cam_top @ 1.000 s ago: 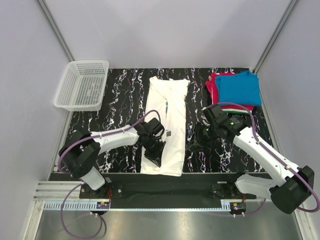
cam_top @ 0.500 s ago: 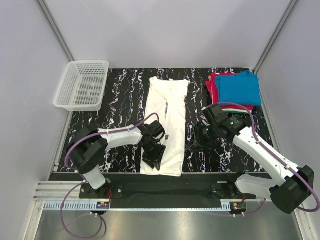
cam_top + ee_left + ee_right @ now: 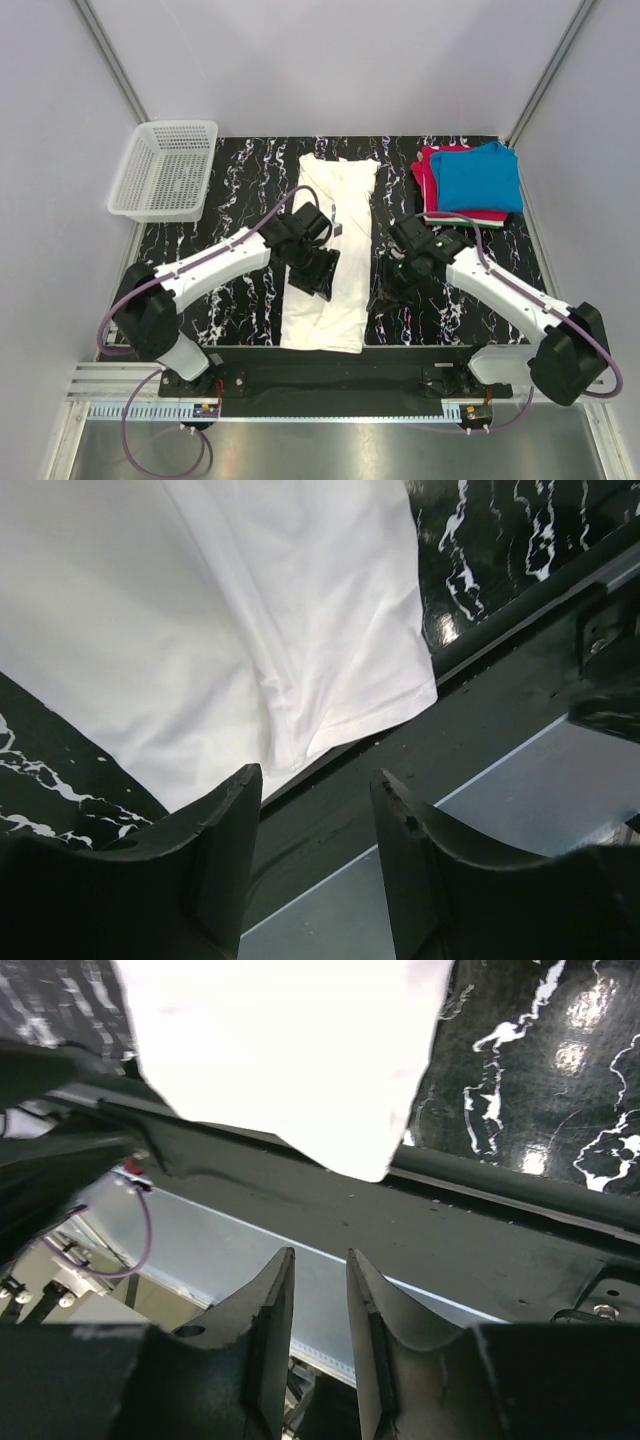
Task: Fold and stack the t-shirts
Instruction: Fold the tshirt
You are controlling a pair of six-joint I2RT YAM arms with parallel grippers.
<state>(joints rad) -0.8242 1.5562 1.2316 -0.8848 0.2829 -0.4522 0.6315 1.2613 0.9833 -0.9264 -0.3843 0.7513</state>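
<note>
**Both arms low over the table, white tee laid out between them**

Upper left of the top view: white plastic mesh basket (image 3: 165,168), set on the far-left corner of the black, white-veined marble-look table (image 3: 240,185). Well apart from the cloth.

Left arm reaches from the lower left towards the centre. Left gripper (image 3: 315,780) hangs over the left half of the long white cloth t-shirt (image 3: 338,195). Its fingers (image 3: 225,850) stand moderately apart. Nothing is between them. Through the gap the wrist view shows the tee's near hem, the table's front edge and a grey metal rail (image 3: 520,810).

Centre: the white tee is folded into a tall narrow strip. It runs from the far edge of the table almost to the near edge. A small dark mark sits near mid-length. The lower part shows soft creases, and the hem is slightly uneven at the lower-left corner.

Right of centre: right gripper (image 3: 320,1260) is low over bare table just beside the strip's right edge. Its fingers (image 3: 265,1340) are narrowly parted, gripping nothing. In its wrist view the tee's near corner lies ahead, clear of the tips.

Upper right: a folded plain blue t-shirt (image 3: 482,175) lies on top of a folded red-pink t-shirt (image 3: 427,172). The red-pink edge shows along the left and the bottom. This stack is well apart from both grippers.
</note>
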